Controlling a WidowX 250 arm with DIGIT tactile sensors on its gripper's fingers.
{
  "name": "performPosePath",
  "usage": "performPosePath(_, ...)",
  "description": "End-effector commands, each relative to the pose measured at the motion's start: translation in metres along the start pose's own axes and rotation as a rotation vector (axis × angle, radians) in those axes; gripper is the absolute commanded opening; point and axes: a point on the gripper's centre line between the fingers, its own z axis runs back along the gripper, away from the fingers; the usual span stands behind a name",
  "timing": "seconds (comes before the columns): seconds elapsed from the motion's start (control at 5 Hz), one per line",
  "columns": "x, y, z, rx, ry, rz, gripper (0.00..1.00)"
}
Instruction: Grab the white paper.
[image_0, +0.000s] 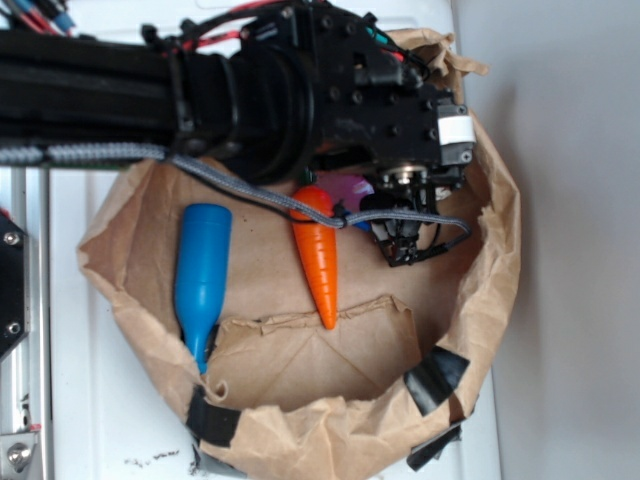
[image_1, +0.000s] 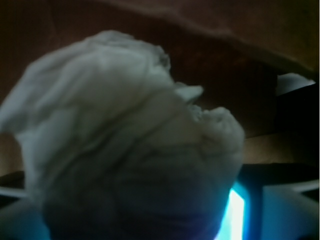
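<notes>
The white paper (image_1: 120, 130), a crumpled off-white wad with grey creases, fills most of the wrist view, right at the jaws. It spans the whole gap between the two blue-lit fingers (image_1: 237, 215) at the lower corners. In the exterior view my gripper (image_0: 407, 248) is down inside the brown paper bag (image_0: 490, 290), near its right wall and just right of the orange carrot. There the wad is hidden under the arm and gripper. The gripper looks shut on the paper.
An orange carrot (image_0: 318, 255) and a blue bottle (image_0: 201, 275) lie on the bag's floor left of the gripper. A purple object (image_0: 352, 187) peeks out under the arm. Black tape patches (image_0: 436, 380) mark the bag's rim. A grey cable (image_0: 260, 195) crosses over the carrot.
</notes>
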Motion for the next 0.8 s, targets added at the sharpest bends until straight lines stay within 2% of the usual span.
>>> performPosePath(0.0, 0.010, -0.001, 0.035, -0.061, -0.035, -0.016, 0.00)
performPosePath(0.2, 0.000, 0.003, 0.071, -0.114, -0.014, -0.054, 0.00)
performPosePath(0.4, -0.009, 0.000, 0.107, -0.140, 0.027, -0.122, 0.00)
performPosePath(0.6, -0.024, -0.005, 0.141, -0.158, 0.006, -0.176, 0.00)
